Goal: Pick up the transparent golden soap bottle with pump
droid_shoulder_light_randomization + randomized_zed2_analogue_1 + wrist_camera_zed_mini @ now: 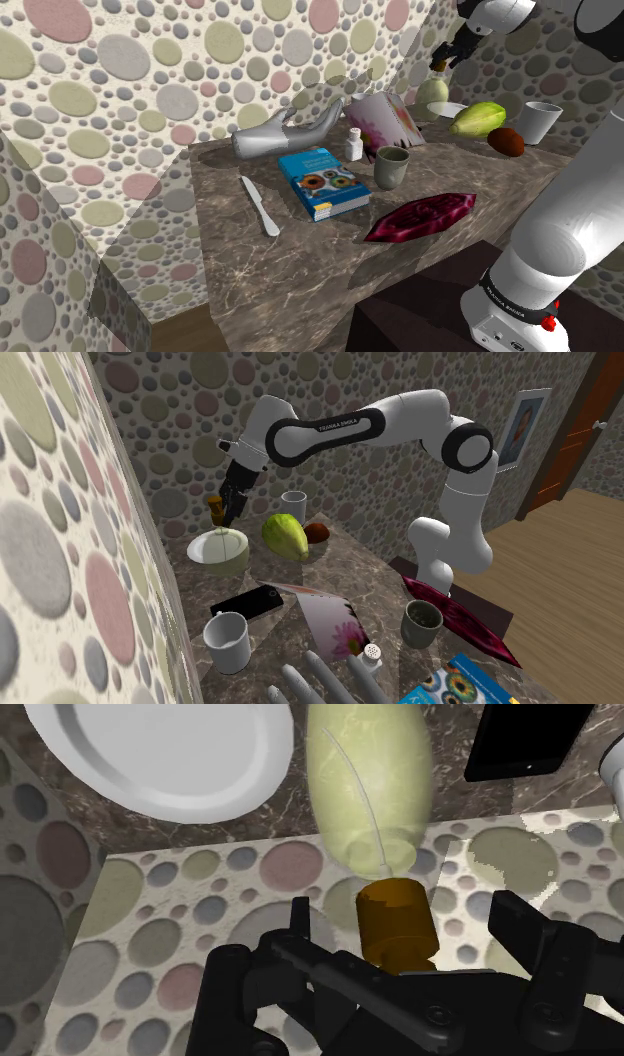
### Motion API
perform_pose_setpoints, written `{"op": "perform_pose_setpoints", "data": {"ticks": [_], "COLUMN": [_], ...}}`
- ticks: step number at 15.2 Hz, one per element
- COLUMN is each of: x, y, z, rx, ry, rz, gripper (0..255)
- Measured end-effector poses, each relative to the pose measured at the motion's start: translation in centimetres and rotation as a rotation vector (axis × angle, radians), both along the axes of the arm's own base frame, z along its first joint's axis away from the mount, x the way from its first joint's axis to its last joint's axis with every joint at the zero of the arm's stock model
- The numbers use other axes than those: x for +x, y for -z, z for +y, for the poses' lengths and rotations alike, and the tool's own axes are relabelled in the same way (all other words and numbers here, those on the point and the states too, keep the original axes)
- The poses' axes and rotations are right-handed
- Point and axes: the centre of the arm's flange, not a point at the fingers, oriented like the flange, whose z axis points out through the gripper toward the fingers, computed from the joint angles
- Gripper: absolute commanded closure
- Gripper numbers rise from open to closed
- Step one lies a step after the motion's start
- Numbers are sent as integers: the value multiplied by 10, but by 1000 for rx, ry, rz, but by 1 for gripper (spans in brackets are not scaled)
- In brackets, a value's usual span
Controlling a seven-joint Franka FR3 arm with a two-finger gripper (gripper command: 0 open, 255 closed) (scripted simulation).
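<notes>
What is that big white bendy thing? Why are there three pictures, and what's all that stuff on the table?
The white bendy thing is a robot arm. At its end are two black jaws for grabbing. One picture looks over the table from beside the robot's stand. Another looks from a different spot, facing the arm. The third comes from a camera on the robot's hand. On the dark stone table lie a blue book, a knife, a grey cup, a green fruit, a white plate and more. The jaws are open and hold nothing. They hang on either side of the brown pump of a pale yellowish soap bottle, not touching it.
</notes>
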Motion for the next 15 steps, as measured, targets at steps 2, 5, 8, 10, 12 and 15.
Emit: {"op": "perform_pose_setpoints", "data": {"ticks": [2, 5, 8, 10, 12, 15], "x": [0, 0, 0, 0, 0, 0], "y": [10, 22, 23, 22, 23, 23], "z": [-2, -1, -1, -1, -1, -1], "rx": [0, 0, -1, -1, -1, -2], "ry": [0, 0, 1, 1, 1, 1], "rz": [-1, -1, -2, -2, -2, -3], "gripper": [0, 255, 255, 255, 255, 255]}}
